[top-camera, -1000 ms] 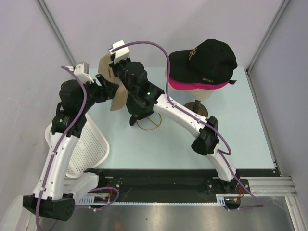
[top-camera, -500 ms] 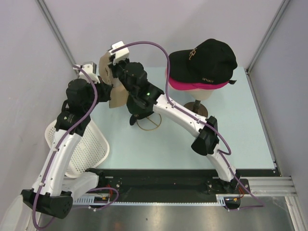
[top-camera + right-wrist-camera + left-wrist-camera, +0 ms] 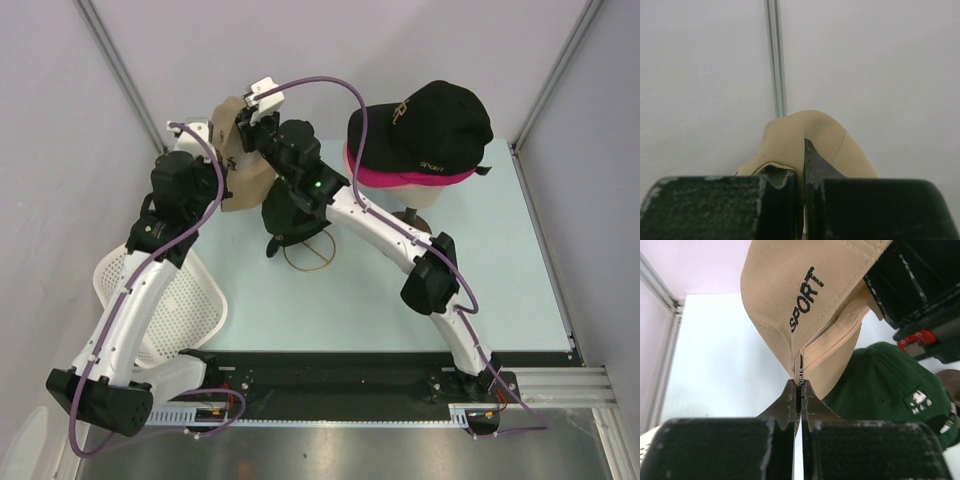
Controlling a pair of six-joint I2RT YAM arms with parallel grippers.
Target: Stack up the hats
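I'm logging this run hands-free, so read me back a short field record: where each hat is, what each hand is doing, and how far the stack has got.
tan cap: held up above the table, pinched by both hands
left hand: shut on the tan cap's lower edge, below the SPORT lettering
right hand: shut on the tan cap's fabric
black cap: on top of the magenta cap, on the mannequin head
dark green cap: below the tan cap
white mesh basket: near left of the table
stack so far: black over magenta
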